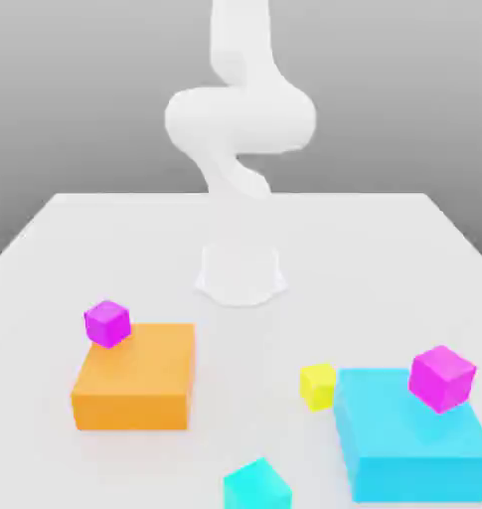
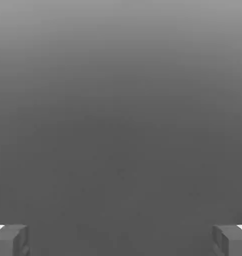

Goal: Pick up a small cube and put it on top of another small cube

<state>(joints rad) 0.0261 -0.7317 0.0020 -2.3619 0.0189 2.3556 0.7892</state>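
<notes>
Four small cubes (image 1: 319, 386) lie in front of me, and which of them I am to lift and which is to sit beneath it, I cannot tell. Two are a bright magenta: the magenta cube (image 1: 107, 324) toward the exterior view's left overlaps the far outer corner of the flat orange block (image 1: 135, 376), turned so an edge faces the camera, its top a little lighter than its sides. Whether it rests on that corner, I cannot tell. Its pinker match, the pink-magenta cube (image 1: 442, 378) toward the exterior view's right, shows over the broad cyan block (image 1: 413, 432), also turned corner-on, with a pale upper face and deeper sides. Just beside that block is a plain yellow cube, bright on one face and more mustard on the other. Nearest the camera is a cyan cube (image 1: 257, 487), angled, its lower part cut off by the frame. My gripper (image 2: 121, 240) is wide open, its two fingers well apart, with nothing held between them. All four cubes are away from my grasp.
</notes>
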